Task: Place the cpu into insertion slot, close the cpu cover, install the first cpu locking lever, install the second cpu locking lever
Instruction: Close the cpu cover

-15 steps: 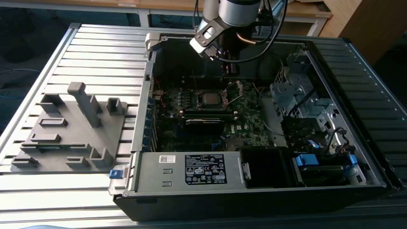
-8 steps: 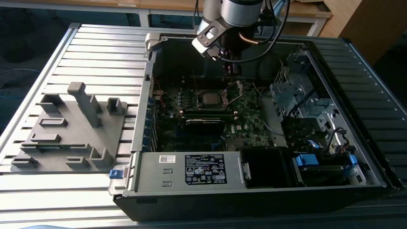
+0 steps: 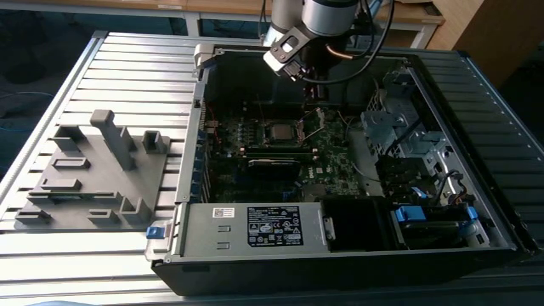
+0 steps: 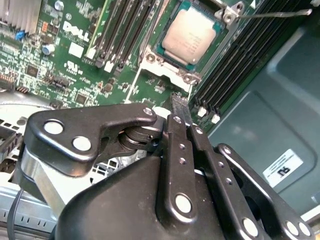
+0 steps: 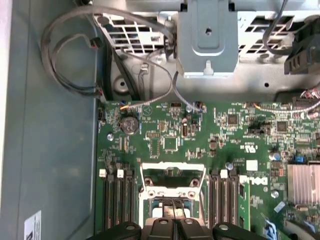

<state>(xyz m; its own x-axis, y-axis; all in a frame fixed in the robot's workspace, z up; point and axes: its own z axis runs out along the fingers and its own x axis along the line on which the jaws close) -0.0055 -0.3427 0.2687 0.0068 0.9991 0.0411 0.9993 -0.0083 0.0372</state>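
Observation:
The cpu (image 4: pixel 190 37) lies flat in the insertion slot (image 4: pixel 161 50), its dull silver face uncovered; in the exterior view the cpu (image 3: pixel 278 132) sits mid-board. The cpu cover (image 5: pixel 172 166), a silvery frame with a cut-out middle, stands open at the socket's edge; it also shows as a tilted silvery piece (image 3: pixel 314 118). My gripper (image 4: pixel 177 100) is shut with nothing visible between its fingers. It hovers just beside the open cover, with its tips (image 5: pixel 175 207) close to the frame. A thin locking lever (image 4: pixel 270 14) sticks out, unlatched, past the socket.
Black memory slots (image 4: pixel 120 30) flank the socket on both sides. The open case holds a power supply (image 3: pixel 255 226), a grey drive cage (image 3: pixel 391 127) and loose cables (image 5: pixel 70 60). A heatsink (image 5: pixel 304 182) sits on the board. A grey fixture plate (image 3: pixel 93 172) lies outside the case.

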